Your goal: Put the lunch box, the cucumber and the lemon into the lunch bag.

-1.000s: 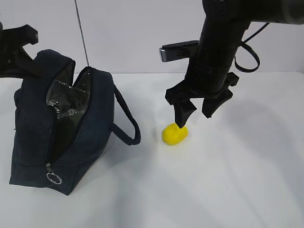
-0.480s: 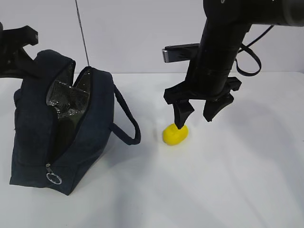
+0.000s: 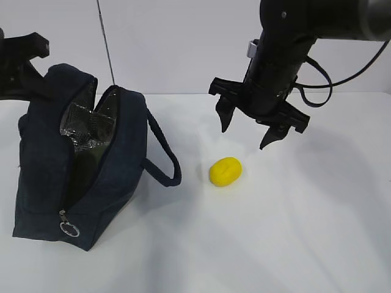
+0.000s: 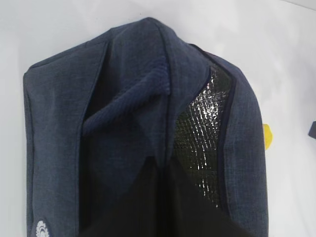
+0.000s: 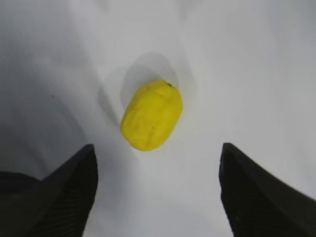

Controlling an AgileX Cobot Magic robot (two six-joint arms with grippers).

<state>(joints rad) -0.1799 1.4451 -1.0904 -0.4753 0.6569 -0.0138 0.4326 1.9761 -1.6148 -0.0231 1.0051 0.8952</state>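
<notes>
Sitting unzipped at the left of the exterior view, the lunch bag shows its silvery lining through the gaping top, with the ring pull hanging at its lower front corner and a loop handle arcing toward the middle of the frame. Neither the lunch box nor the cucumber is visible anywhere on the white tabletop; whether they already lie inside the bag cannot be told, since the interior is dark in both the exterior and the left wrist views. The lemon is plainly not yet packed: it rests alone on the tabletop just right of centre, well apart from the bag. So at least this last item is left to pick up and drop in.

Above and slightly right of the lemon, the right end effector hangs with its two fingers spread wide, holding nothing and touching nothing. In the right wrist view the lemon lies in the upper middle, ahead of the gap between the two dark fingertips at the bottom corners. The left end effector itself is in view at the upper left, at the bag's upper edge; it is closed, probably pinching the bag's fabric edge to keep the mouth open, though the contact itself cannot be seen.
</notes>
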